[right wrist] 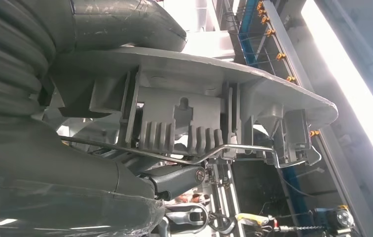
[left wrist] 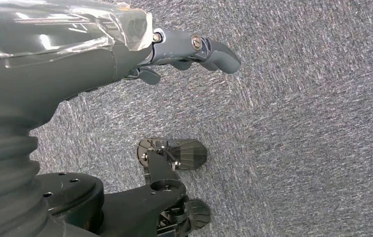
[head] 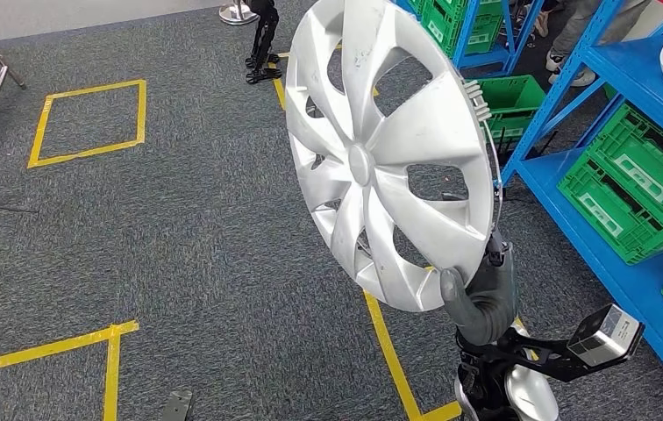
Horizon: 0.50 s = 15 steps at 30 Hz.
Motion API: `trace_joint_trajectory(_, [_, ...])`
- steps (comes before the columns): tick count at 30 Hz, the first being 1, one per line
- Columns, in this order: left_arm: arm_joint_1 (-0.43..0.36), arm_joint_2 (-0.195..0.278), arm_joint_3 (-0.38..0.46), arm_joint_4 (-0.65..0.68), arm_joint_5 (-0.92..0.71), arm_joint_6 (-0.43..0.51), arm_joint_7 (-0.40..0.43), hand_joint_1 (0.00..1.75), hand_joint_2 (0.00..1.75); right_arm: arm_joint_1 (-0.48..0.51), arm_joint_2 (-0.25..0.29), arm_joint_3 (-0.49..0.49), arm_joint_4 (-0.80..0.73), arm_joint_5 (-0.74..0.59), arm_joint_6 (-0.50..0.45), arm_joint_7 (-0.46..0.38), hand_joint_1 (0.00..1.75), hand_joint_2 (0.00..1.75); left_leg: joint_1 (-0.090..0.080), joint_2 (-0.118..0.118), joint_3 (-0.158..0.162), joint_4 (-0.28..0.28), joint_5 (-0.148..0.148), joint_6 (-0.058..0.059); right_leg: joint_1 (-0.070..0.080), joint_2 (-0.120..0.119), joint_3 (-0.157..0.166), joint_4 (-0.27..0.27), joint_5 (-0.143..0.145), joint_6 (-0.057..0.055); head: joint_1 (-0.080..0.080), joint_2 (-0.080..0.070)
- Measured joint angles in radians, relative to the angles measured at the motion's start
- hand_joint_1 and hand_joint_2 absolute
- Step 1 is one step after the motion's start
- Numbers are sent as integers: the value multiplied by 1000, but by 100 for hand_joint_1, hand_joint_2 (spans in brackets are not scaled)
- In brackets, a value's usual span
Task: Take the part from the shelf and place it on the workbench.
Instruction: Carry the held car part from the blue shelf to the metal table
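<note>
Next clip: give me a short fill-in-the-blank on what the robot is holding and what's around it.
1. The hubcap is held at its rim by the robot's ____ hand.
2. The crates on the blue shelf are ____ in colour.
3. The squares on the carpet are marked with ____ tape.
4. The left hand holds ____.

Missing words: right; green; yellow; nothing

Below me, grey carpet [head: 188,228] marked with yellow tape squares [head: 89,121]; green crates [head: 635,189] sit to my right.
</note>
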Motion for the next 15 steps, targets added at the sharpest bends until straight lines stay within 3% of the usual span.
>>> trace_joint_trajectory(15, [0, 0, 0, 0, 6, 0, 20, 0, 175, -6, 0, 1, 13, 0, 2, -1, 175, 175, 0, 0, 0, 0, 0, 0, 0, 0, 0, 0, 0, 0, 0, 0])
